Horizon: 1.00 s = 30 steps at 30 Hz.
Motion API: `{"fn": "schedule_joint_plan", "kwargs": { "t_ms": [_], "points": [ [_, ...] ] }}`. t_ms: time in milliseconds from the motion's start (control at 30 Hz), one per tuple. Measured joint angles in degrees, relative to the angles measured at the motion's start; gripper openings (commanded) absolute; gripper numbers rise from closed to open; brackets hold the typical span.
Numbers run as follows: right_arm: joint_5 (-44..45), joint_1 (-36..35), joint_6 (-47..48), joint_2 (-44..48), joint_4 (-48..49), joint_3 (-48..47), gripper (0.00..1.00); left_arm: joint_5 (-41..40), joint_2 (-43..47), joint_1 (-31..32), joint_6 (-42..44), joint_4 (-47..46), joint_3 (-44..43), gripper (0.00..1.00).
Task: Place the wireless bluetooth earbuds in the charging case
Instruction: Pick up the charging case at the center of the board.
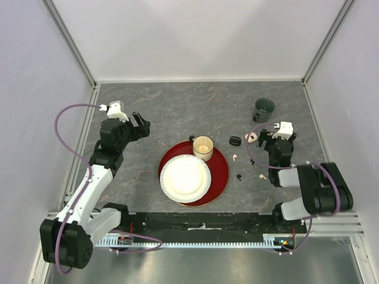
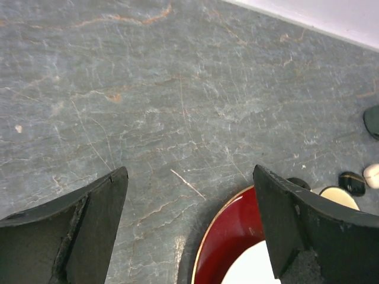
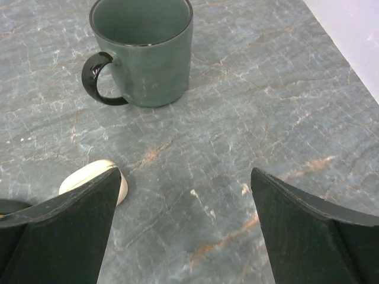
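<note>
The right gripper hangs low over the table, jaws spread wide with nothing between them. At the lower left of its wrist view a white case peeks out from behind one finger, and a green mug stands upright at the top.

Seen from above, a black case lies just left of the white one. Right of centre, below both cases, two white buds and two black buds lie loose on the stone, apart from the cases.

At the left, the left gripper is open and empty too. It is well apart from the red tray, which carries a plate and a cup.
</note>
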State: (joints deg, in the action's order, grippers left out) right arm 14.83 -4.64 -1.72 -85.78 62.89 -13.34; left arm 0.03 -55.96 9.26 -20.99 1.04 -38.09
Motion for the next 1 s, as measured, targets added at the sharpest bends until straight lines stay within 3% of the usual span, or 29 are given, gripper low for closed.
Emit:
{"fn": "schedule_joint_plan", "kwargs": {
  "t_ms": [100, 200, 233, 400, 533, 700, 1000],
  "points": [
    [1.51, 0.00, -1.62, 8.31, -10.97, -1.90, 0.98, -1.77, 0.96, -0.02, -0.46, 2.64, -2.43, 0.93],
    [2.36, 0.07, -4.76, 18.73, -26.91, -11.26, 0.98, -1.18, 3.82, -0.02, -0.48, 3.39, -2.80, 0.93],
    [2.29, 0.13, -6.21, 20.72, -30.86, -15.39, 0.98, -0.42, 4.85, -0.02, -0.55, 3.54, -2.82, 0.99],
    [0.55, 0.15, -17.46, 24.55, -47.12, -30.47, 0.98, 4.39, 7.43, -0.02, -2.84, 5.33, -3.26, 1.00],
    [-7.50, 0.33, -21.11, 25.81, -52.61, -31.12, 0.98, 10.71, 5.57, -0.02, -2.75, 7.04, -4.37, 1.00],
    [-18.08, 0.20, -22.97, 21.00, -61.88, -30.18, 0.94, 13.57, 1.60, -0.02, -2.58, 11.52, -6.95, 1.00],
    [-17.07, -1.27, -27.98, 17.38, -73.85, -26.36, 0.91, 10.88, 2.01, -0.02, -2.60, 15.65, -6.47, 1.00]
  ]
}}
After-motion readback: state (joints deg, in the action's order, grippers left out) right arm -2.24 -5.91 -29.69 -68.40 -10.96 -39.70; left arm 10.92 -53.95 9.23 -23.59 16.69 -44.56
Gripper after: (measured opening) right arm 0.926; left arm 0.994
